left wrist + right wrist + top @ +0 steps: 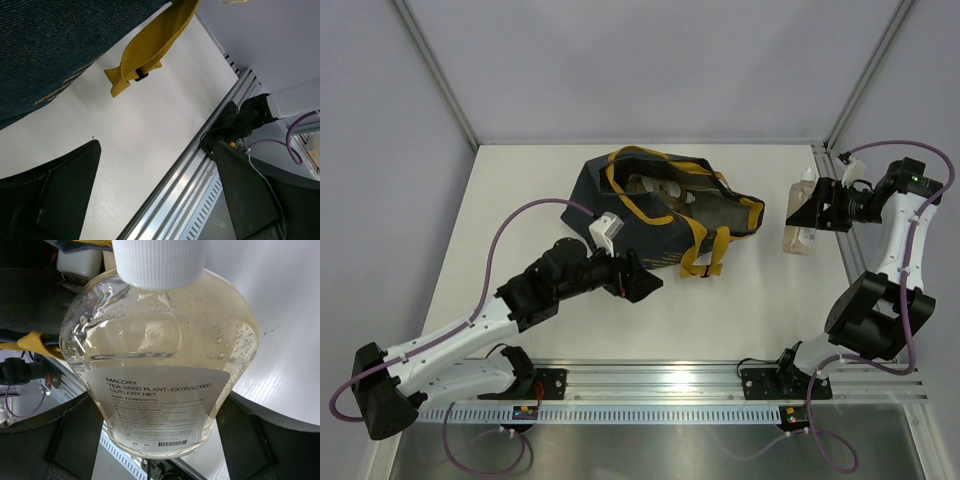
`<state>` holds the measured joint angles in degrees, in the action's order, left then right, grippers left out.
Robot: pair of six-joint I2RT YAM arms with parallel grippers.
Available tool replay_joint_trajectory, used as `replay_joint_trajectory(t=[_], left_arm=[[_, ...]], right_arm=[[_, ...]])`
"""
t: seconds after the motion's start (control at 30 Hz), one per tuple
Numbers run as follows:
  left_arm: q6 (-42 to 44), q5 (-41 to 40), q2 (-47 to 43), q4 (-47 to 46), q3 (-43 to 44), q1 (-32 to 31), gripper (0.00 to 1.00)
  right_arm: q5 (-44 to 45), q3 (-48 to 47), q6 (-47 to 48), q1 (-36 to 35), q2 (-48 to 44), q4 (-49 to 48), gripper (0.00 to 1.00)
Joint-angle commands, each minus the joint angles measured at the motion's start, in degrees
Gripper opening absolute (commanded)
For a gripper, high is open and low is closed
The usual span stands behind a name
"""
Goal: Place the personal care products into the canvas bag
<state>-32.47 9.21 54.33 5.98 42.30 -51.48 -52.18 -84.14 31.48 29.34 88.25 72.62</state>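
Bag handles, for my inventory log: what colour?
The bag handles are mustard yellow, best seen in the top external view.

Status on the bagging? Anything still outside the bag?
Done: pale items already lie inside the canvas bag; their count is unclear.
In hand: the right gripper flanks a pale bottle to the right of the bag; grip not confirmable. The left gripper is open and empty at the bag's near edge.
Left: that bottle is the only product visible outside.
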Motion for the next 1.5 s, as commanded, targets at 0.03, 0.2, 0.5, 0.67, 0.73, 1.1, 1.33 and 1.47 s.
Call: replay_joint_trajectory(t=[0.03,0.2,0.5,0.67,0.73,1.1,1.33,1.47], left_arm=[[0.8,-7.7,-3.3,1.7,1.9,-0.3,0.99],[-0.6,-11.6,-6.2,3.6,1.1,-0.3,0.99],[-3.6,-16.1,-13.7,6.1,-2.0,-0.2,0.99],[-4.4,-18.2,-17.1,7.4,-3.5,-0.2,0.99],[-4.5,-19.0,-18.1,7.6,-3.9,-0.2,0.99],[-4.2,-19.8,-18.4,7.4,-5.0,-0.2,0.99],[-4.0,-20.7,-19.9,8.9,-4.8,-0.2,0.99],[-4.3,-21.9,-21.8,9.6,-5.3,-0.1,0.99]], right_arm=[[-5.6,-9.7,-2.8,-6.1,-4.1,1.2,0.0],[3.4,-17.4,-8.8,-18.0,-2.9,-6.9,0.0],[21.8,-28.6,-5.2,-42.0,5.9,-12.5,0.0],[33.7,-23.9,0.8,-52.8,5.8,-17.4,0.0],[37.3,-22.2,2.7,-57.1,5.9,-19.9,0.02],[39.8,-24.3,4.4,-65.4,9.9,-22.3,0.64],[40.0,-36.8,-0.8,-65.9,17.2,-17.1,0.99],[39.8,-37.2,-0.2,-65.6,13.2,-16.6,1.0]])
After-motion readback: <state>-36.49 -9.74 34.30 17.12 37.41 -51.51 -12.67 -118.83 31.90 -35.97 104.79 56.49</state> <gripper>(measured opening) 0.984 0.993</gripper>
